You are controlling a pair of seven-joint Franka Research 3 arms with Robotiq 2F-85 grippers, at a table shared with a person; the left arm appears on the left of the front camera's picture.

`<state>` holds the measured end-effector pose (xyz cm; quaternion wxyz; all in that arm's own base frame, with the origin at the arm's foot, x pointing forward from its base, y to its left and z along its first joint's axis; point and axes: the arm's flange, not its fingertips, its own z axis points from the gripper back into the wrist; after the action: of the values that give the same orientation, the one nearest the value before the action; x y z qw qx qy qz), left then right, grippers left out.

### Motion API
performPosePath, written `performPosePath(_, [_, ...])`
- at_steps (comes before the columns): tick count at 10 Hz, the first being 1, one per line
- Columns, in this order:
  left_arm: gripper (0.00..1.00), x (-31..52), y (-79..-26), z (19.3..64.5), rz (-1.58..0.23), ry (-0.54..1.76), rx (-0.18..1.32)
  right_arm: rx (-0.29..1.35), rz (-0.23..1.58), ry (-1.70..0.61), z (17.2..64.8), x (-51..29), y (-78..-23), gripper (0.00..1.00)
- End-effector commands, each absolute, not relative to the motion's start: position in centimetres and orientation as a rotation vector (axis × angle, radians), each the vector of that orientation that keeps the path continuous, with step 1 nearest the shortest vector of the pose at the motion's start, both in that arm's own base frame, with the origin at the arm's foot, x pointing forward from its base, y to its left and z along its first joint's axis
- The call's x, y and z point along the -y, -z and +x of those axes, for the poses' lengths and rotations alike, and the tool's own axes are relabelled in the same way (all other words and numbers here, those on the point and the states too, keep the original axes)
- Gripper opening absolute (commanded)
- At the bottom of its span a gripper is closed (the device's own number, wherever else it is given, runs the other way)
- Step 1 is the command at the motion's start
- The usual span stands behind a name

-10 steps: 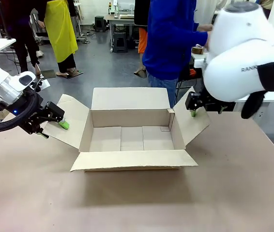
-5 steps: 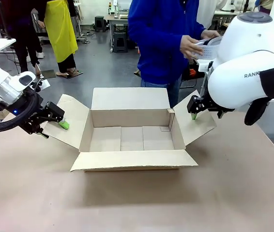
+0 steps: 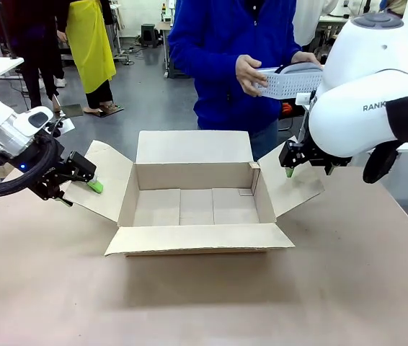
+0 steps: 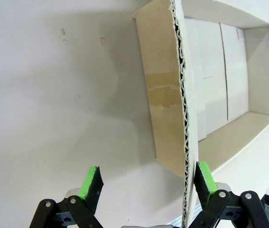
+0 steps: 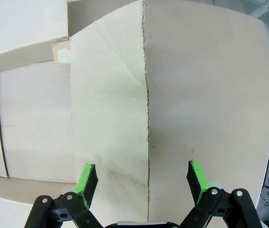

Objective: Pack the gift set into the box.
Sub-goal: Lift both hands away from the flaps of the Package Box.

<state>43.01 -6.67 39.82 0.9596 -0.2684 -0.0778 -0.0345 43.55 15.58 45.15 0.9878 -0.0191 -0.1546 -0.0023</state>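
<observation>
At the 9 o'clock edge of the front view the left arm (image 3: pixel 6 133) reaches in over the brown desk (image 3: pixel 189 303), and the left jaws meet the left flap (image 3: pixel 107 180) of the box (image 3: pixel 193 176). In the left wrist view these jaws stand open, one green pad (image 4: pixel 91 183) out over the bare desk and the other just beside the flap's ragged corrugated edge (image 4: pixel 184 118), so the flap runs up between them without being clamped. The box sits mid-desk with all four flaps spread, its plain cardboard floor showing. At 12 o'clock from it, on the far side, a person (image 3: pixel 225 50) in a blue top holds the gift set (image 3: pixel 290 81) in the air toward 1 o'clock from the box, well above the desk, one hand (image 3: pixel 249 74) on the white perforated tray's near end. At 3 o'clock the right flap (image 3: pixel 294 187) tilts outward, and the right arm (image 3: pixel 370 101) brings the right jaws down to its upper edge. The right wrist view shows these jaws open too, green fingers (image 5: pixel 86 183) set wide on either side of the flap's edge (image 5: pixel 146 118), neither pad clearly pressing on it.
</observation>
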Motion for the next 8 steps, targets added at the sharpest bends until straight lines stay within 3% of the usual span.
performPosePath(1, [1.00,6.59,-39.97,42.90,-0.532,0.060,0.157,0.316,-0.055,0.007,43.98,-15.61,-45.37,1.00])
performPosePath(8, [1.00,6.59,-39.97,42.90,-0.532,0.060,0.157,0.316,-0.055,0.007,43.98,-15.61,-45.37,1.00])
